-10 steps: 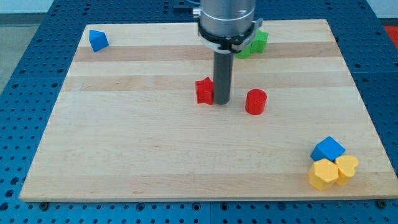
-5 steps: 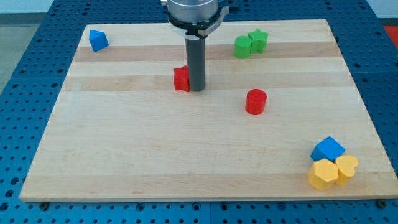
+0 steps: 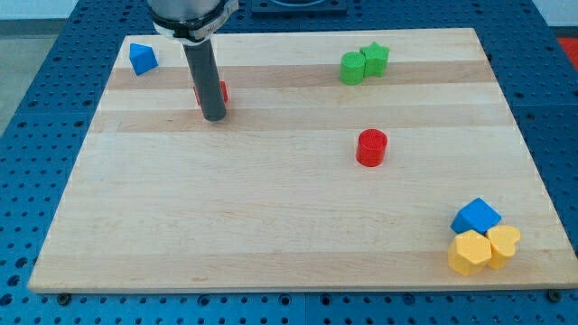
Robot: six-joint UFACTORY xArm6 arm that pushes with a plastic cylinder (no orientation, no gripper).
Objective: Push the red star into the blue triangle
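1. Camera view: pale wooden counter [image 3: 271, 217] on blue perforated base [image 3: 36, 108].
2. My tip [image 3: 214, 117] touches the red star [image 3: 221, 91], mostly hidden behind the rod; no fingers fitted.
3. Blue triangle [image 3: 142, 58] at the view's top left, apart.

A straight, dark grey, matte cylindrical rod is showing an even thickness all along its length, ending in my tip [image 3: 214, 118], cut flat and plain. Above it, a wider, silvery metal round collar with a black rim [image 3: 191, 16] is catching soft light.
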